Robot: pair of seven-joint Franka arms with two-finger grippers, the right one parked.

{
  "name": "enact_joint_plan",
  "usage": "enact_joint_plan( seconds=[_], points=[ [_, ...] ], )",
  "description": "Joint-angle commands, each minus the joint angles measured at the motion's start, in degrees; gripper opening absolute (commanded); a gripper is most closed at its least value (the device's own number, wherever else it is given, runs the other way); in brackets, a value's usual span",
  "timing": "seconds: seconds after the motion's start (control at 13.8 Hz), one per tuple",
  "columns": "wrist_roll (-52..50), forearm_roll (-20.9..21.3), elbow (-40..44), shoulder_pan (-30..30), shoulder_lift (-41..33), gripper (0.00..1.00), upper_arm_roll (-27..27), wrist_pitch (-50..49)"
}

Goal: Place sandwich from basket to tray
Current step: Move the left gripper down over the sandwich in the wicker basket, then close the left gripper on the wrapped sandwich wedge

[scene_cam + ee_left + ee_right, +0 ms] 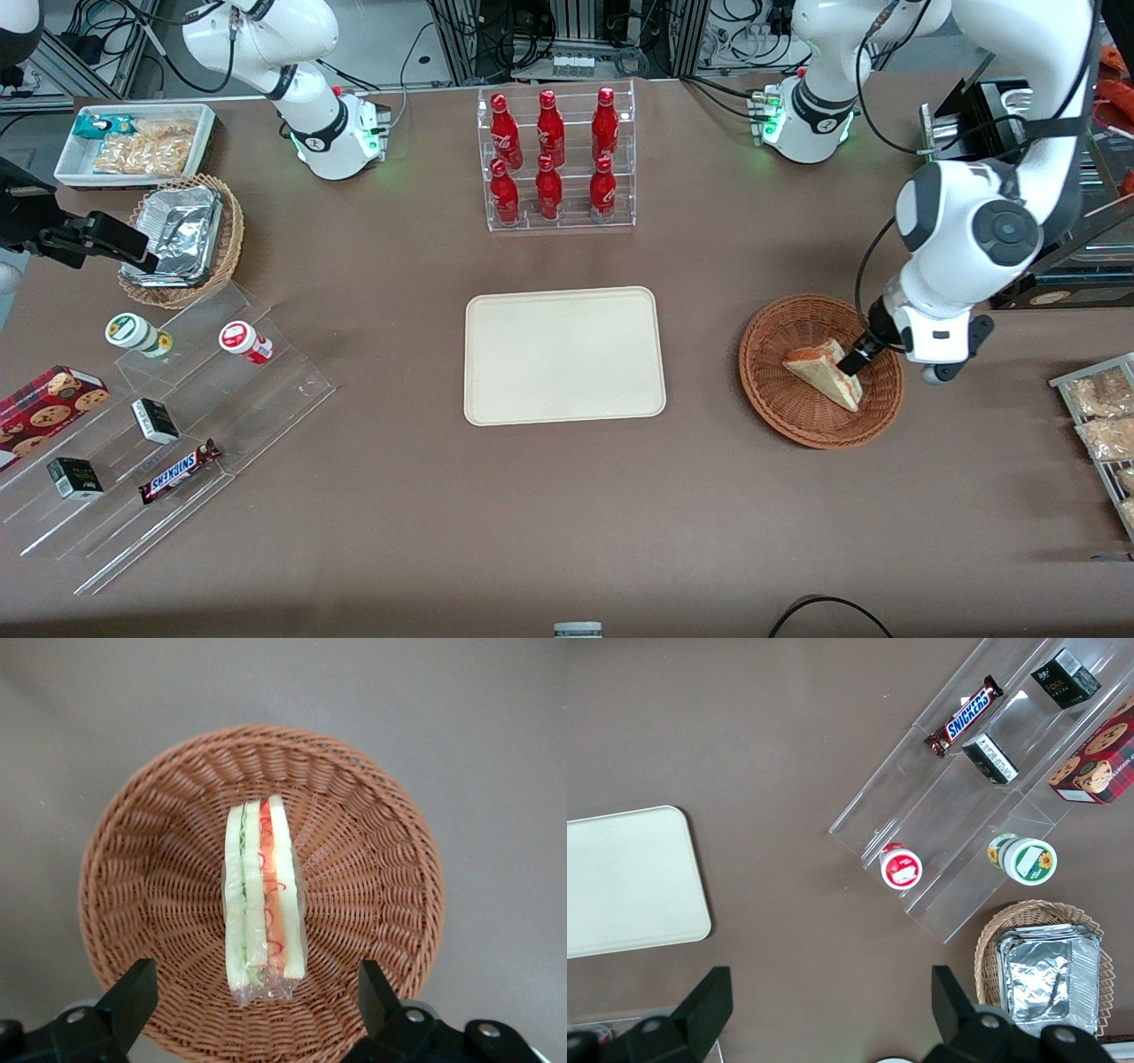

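Brown tabletop, basket, sandwich inside, directly beneath wide-open, empty-handed end effector.

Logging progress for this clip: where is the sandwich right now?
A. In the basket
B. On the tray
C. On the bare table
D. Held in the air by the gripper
A: the sandwich lies in the basket, with the open gripper just above it, fingers on either side and not touching; the tray holds nothing.

Front overview; wrist close-up straight down on basket.
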Motion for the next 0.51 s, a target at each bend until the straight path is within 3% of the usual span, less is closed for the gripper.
enact_joint_plan(
  seconds=[0.0, 0.44],
  points=[
    [-2.4, 0.1, -2.9, -0.4, 1.0, 1.0, 0.0, 4.0],
    [-3.6, -0.1, -3.2, -0.5, 5.0, 1.0, 0.0, 7.9]
  ],
)
